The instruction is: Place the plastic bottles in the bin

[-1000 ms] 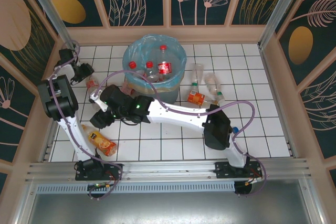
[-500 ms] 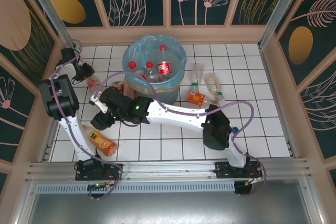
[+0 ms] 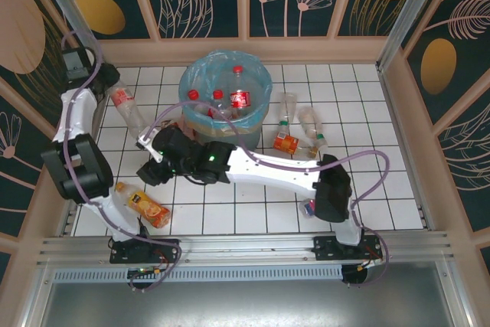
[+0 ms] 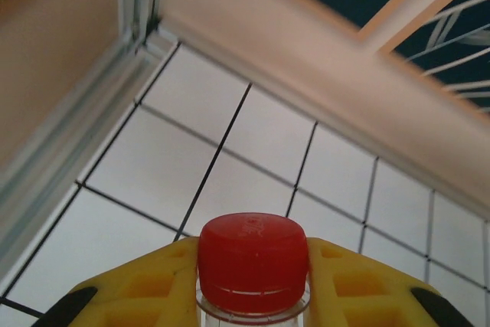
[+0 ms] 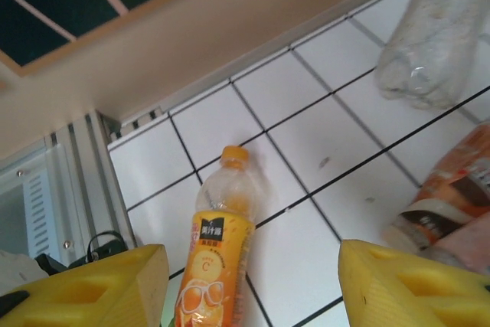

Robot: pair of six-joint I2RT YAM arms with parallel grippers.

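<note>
Left arm's fingers [image 4: 145, 289] are pinching a clear bottle [image 4: 253, 296] just under its red cap [image 4: 253, 254], a neck grip likely chosen to stop it slipping; the bin [image 3: 190, 86], with several bottles [image 3: 240, 99] inside, is standing well to their right, as the overhead view is showing. Right arm's fingers [image 5: 92, 289] are standing apart and empty, framing an orange-capped juice bottle [image 5: 218, 254] lying on the counter [image 5: 306, 189] beyond them; the wrist views alone are showing both grips.
</note>
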